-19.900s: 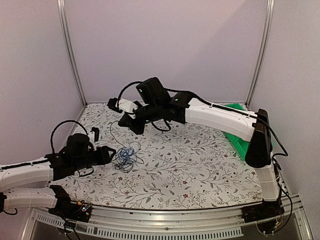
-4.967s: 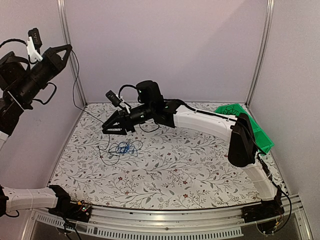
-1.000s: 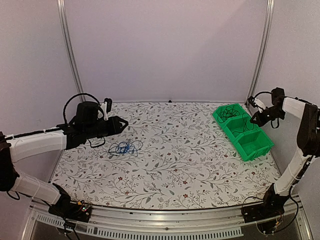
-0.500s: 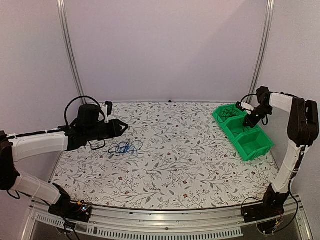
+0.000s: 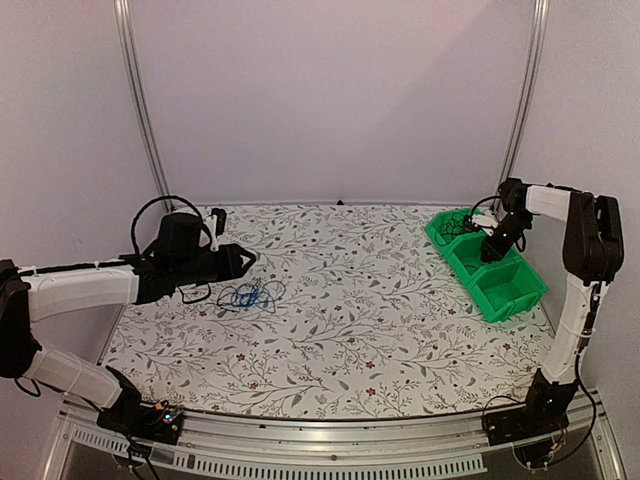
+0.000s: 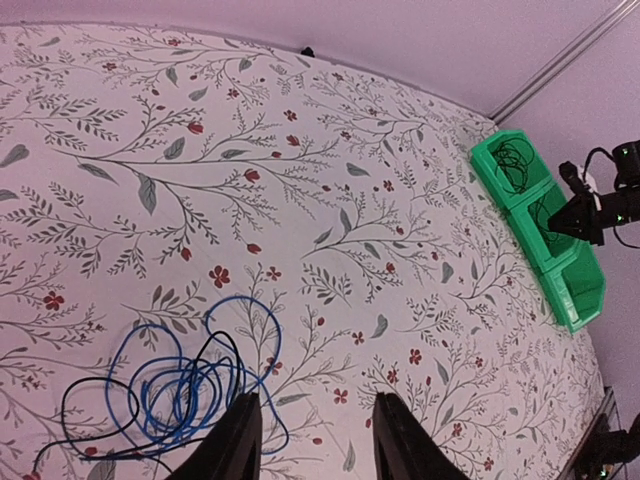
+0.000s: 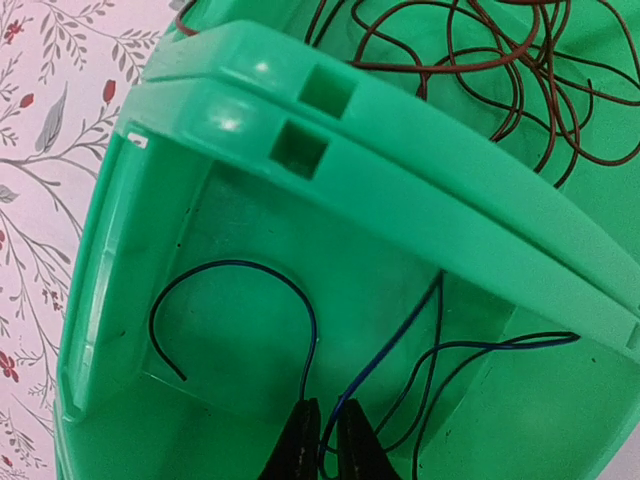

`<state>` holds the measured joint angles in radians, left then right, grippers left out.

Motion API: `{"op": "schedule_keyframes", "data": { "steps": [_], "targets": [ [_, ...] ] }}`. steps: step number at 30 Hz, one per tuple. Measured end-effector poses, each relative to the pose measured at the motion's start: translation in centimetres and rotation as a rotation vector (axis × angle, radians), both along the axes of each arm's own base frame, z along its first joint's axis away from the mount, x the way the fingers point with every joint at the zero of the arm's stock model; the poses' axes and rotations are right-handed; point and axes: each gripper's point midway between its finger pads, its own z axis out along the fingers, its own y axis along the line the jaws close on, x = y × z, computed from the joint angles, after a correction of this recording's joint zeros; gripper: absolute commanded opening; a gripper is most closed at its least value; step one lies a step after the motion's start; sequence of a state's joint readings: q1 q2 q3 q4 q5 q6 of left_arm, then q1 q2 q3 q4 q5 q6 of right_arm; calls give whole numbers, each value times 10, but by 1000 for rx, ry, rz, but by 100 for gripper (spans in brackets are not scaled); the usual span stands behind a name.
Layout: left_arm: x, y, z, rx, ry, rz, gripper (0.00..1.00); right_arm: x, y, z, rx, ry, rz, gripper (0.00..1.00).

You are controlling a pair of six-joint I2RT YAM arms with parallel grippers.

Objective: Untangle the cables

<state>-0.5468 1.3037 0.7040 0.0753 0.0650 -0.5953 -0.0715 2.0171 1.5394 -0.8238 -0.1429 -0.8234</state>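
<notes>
**A:** How does the right claw [image 7: 325, 440] stand?

**B:** Its fingers are almost together, with only a slit between the tips. A thin black cable [image 7: 240, 263] runs down into that slit. Whether it is pinched there or only passing through, I cannot tell.

**A:** And what is around it?

**B:** The claw sits low inside the middle compartment of the green three-part bin [image 7: 400, 190]. The black cable lies on that compartment's floor. One end arches away from the tips and stops free, and other strands wander toward the opposite wall.

**A:** The compartment beyond the divider?

**B:** That is the far one, and it holds a coil of dark cable [image 7: 480, 60], loosely wound.

**A:** Now the left claw [image 6: 315, 445].

**B:** Its fingers are spread well apart with nothing between them. It hovers well above the floral tablecloth [image 6: 330, 150], pointing across the table toward the bin.

**A:** What lies nearest to it?

**B:** The tangle [image 6: 175, 385] rests on the cloth just ahead of the tips, a little toward the near edge of the table and not touching them. It is one blue cable looped several times, with black strands threaded through and curling around it.

**A:** And the tangle relative to the bin?

**B:** They are well apart. The tangle is on the left half of the table, and the bin sits angled at the far right corner.
</notes>
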Motion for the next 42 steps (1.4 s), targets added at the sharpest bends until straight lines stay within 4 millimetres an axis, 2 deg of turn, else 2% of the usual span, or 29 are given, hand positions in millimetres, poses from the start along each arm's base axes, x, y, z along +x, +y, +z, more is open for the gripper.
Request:
{"op": "schedule_keyframes", "data": {
  "steps": [3, 8, 12, 15, 17, 19, 23, 25, 26, 30, 36, 39, 42],
  "targets": [
    [0, 1, -1, 9, -2, 1, 38, 2, 3, 11, -4, 3, 1, 29],
    [1, 6, -4, 33, -1, 11, 39, 10, 4, 45, -17, -32, -9, 43],
    [2, 12, -9, 54, 12, 20, 39, 6, 12, 89, -32, -82, 7, 45],
    [4, 18, -14, 70, 24, 35, 39, 3, 36, 123, -23, -148, 49, 45],
    [6, 24, -26, 98, 57, 57, 38, 0, 61, 137, 5, -181, 94, 45],
    [6, 34, -44, 135, 108, 83, 35, -6, 94, 142, 45, -200, 155, 44],
    [7, 51, -80, 207, 225, 126, 27, -26, 167, 122, 123, -183, 300, 40],
    [8, 53, -87, 228, 261, 132, 26, -37, 206, 107, 174, -153, 364, 38],
    [9, 54, -88, 236, 270, 132, 26, -40, 217, 105, 183, -151, 387, 38],
    [13, 52, -83, 239, 267, 125, 32, -53, 289, 91, 296, -138, 487, 38],
    [11, 32, -68, 171, 228, 24, 42, -66, 385, 78, 467, -114, 582, 38],
    [13, 25, -60, 154, 210, -13, 42, -67, 424, 67, 528, -89, 604, 38],
    [18, 20, -57, 160, 213, -30, 41, -66, 449, 53, 564, -58, 609, 39]
  ]
}}
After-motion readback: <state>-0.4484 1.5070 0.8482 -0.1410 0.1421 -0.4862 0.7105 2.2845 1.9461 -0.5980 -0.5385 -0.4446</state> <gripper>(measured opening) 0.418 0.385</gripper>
